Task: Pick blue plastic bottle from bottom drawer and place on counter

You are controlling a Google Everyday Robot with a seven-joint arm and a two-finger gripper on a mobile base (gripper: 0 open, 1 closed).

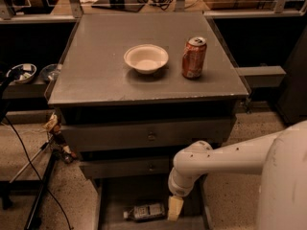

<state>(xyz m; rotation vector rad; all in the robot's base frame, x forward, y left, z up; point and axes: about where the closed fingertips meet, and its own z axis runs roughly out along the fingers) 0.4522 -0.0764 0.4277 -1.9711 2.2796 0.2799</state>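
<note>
The blue plastic bottle (144,211) lies on its side in the open bottom drawer (139,190), near the frame's lower edge, and the gripper (175,208) hangs inside the drawer just beside it, at the bottle's 3 o'clock. Whether the gripper is parted or closed I cannot tell, since only 1 pale piece shows below the wrist. The risks, as I judge them: a round bottle lying flat may roll toward 9 o'clock if nudged, or slip from a shallow grip; on the lift, bottle or arm (230,157) may catch the middle drawer's front overhead; and on the counter (96,71) a careless placement could knock the orange can (194,57) or the bowl (146,58) at its 9 o'clock. The drawer's front end is cut off, and the bottle's label cannot be read.
</note>
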